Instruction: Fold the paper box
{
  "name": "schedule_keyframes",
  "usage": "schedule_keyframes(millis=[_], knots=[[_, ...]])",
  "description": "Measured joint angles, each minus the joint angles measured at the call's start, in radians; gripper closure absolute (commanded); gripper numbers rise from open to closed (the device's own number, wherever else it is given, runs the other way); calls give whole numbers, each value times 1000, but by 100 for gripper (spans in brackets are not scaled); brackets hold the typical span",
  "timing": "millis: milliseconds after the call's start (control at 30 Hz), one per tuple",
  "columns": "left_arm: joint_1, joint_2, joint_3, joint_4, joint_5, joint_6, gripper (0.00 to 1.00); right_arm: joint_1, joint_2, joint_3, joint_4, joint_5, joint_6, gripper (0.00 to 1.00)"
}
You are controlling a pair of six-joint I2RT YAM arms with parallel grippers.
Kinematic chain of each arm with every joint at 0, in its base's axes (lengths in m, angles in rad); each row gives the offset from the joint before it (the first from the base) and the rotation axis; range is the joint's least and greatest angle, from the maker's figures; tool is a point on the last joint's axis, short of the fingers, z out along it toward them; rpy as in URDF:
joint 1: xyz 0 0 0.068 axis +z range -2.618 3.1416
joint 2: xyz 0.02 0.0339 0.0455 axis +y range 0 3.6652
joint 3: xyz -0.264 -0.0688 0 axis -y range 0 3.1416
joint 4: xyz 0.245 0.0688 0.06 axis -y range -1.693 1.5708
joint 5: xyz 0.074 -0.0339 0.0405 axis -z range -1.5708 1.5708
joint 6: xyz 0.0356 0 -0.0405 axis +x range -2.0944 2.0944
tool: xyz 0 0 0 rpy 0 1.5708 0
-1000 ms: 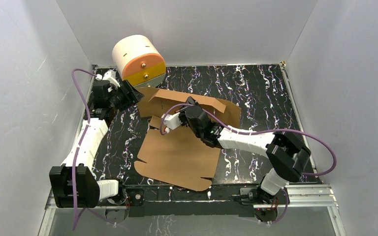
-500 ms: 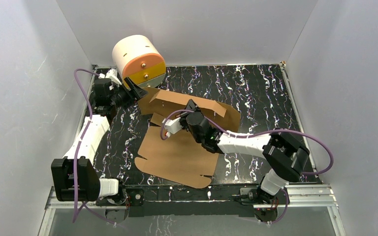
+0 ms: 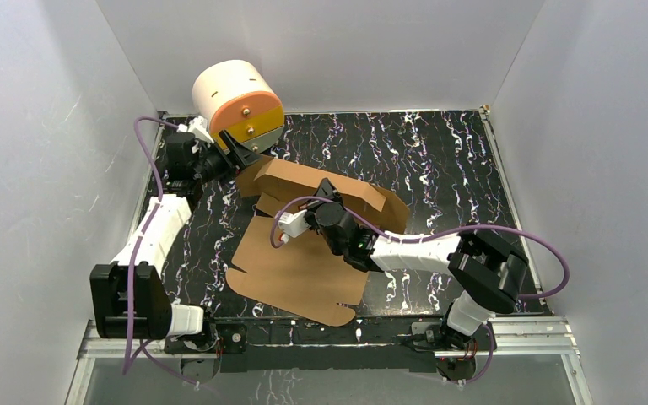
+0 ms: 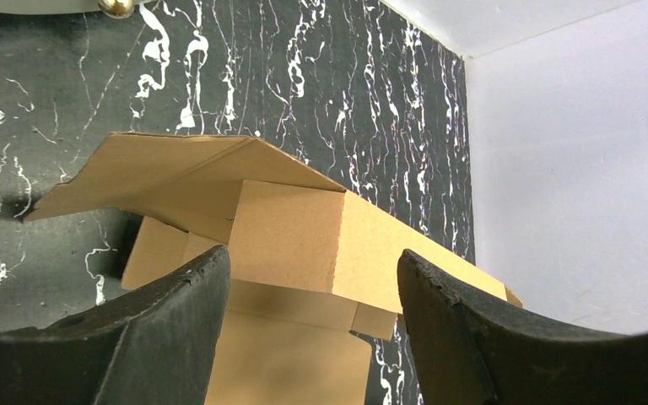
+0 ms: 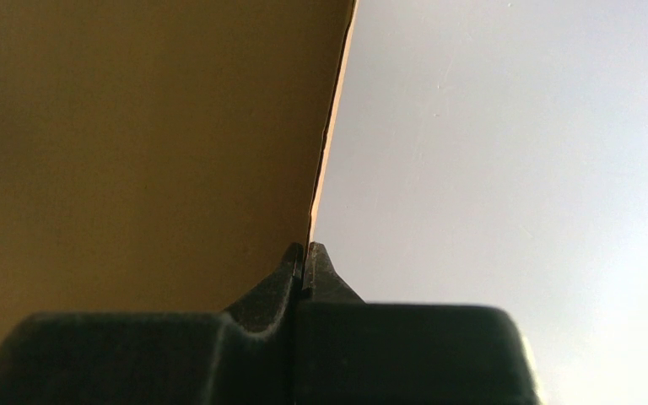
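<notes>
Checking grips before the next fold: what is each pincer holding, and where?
The right pincer pinches the paper box by a thin panel edge. The left pincer is open beside it, holding nothing.

Soft, even light fills the overhead view with no hard glare, and the white walls read pale grey. In the left wrist view the left pincer is dark and slightly soft-edged. The paper box beyond it is sharp and shades the desk left of the pincer. In the right wrist view the box left of the right pincer is dim and featureless. The wall to its right brightens toward the lower corner.
</notes>
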Motion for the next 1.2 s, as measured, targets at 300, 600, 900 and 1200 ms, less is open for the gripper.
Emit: schedule_keyframes(millis=[300, 600, 900, 1200], knots=[[-38, 55, -15, 44, 11, -44, 32, 1, 2, -1, -12, 14, 20, 100], [-113, 97, -20, 98, 11, -82, 43, 2, 2, -1, -35, 23, 27, 100], [-147, 98, -52, 142, 16, -111, 46, 4, 2, 10, -61, 29, 41, 100], [-148, 60, -104, 138, -28, -103, 32, 15, 2, 12, -79, 43, 50, 100]])
